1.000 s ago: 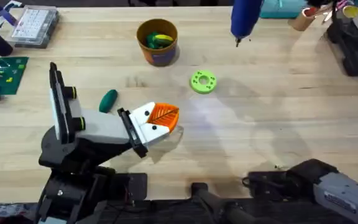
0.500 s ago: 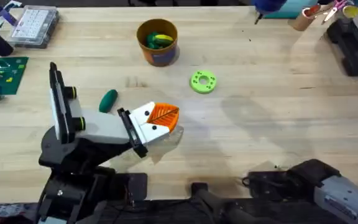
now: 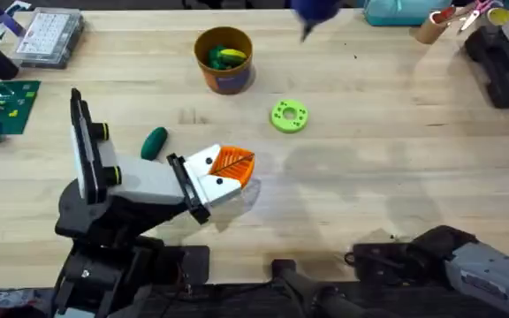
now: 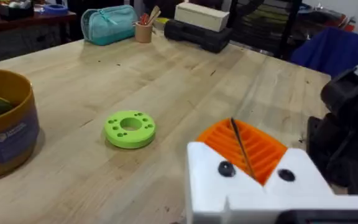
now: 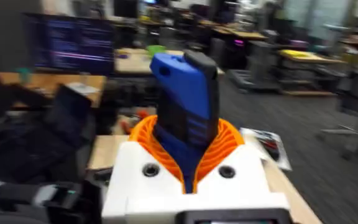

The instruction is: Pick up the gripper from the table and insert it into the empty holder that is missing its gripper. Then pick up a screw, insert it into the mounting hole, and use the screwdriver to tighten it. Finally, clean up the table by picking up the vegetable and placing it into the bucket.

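Left pincer (image 4: 244,155) apparently pressed closed, empty | vegetable (image 3: 154,142) lies just behind it, long axis pointing away from the bases, left arm nearer | bucket (image 3: 224,78) beyond | right pincer (image 5: 188,171) clamps screwdriver (image 5: 185,106), raised over the surface's (image 3: 396,132) far edge | cluttered workshop behind

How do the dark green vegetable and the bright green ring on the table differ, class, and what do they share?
The vegetable is dark green, a smooth solid oval. The ring is bright green, flat and round, with a centre opening and small holes around it.

The vegetable lies close beside the left arm. The ring sits apart in the open, right of the bucket.

Both are small, green and rest on the table.
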`<state>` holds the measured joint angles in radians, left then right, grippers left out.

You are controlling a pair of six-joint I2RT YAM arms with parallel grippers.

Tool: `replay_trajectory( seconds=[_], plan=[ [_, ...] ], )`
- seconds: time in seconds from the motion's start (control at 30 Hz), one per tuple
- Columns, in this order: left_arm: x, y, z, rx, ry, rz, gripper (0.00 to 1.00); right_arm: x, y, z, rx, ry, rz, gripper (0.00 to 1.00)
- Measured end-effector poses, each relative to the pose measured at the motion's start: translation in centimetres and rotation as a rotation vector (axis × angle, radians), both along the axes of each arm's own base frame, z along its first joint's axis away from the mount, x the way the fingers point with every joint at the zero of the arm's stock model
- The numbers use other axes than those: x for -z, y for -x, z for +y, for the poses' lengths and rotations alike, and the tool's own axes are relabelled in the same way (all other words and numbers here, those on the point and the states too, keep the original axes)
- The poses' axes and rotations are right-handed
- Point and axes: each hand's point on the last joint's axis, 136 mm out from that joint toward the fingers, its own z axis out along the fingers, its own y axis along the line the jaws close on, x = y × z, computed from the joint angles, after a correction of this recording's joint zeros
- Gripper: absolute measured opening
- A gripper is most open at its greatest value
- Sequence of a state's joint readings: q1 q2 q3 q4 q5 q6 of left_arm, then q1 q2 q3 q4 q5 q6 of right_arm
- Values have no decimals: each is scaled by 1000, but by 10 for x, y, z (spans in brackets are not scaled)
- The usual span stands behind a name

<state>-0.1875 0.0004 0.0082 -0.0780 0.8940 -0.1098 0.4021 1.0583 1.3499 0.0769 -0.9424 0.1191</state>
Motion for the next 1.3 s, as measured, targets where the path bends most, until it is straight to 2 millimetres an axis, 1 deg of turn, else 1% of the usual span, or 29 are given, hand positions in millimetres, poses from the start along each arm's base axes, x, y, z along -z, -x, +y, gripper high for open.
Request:
replay_trajectory(
  seconds=[0.17,0.33,0.43,0.6,0.7,0.83,0.93,1.03,1.13,1.3],
  plan=[
    [0,0,0,0,0,0,20,0,17,25,-144,-6,-18,49],
    [0,0,0,0,0,0,19,7,25,43,-222,1,-7,47],
    [0,0,0,0,0,1,19,12,25,49,-244,9,9,47],
    [0,0,0,0,0,1,19,16,22,52,-250,18,41,49],
    [0,0,0,0,0,0,19,19,25,58,-273,23,48,48],
    [0,0,0,0,0,1,19,31,30,77,-329,44,77,47],
    [0,0,0,0,0,1,19,45,28,92,-360,69,112,47],
    [0,0,0,0,0,1,19,57,24,102,-379,89,135,49],
    [0,0,0,0,0,0,20,62,23,106,-391,99,135,48],
    [0,0,0,0,0,0,19,62,26,105,-403,99,112,47]
  ],
)
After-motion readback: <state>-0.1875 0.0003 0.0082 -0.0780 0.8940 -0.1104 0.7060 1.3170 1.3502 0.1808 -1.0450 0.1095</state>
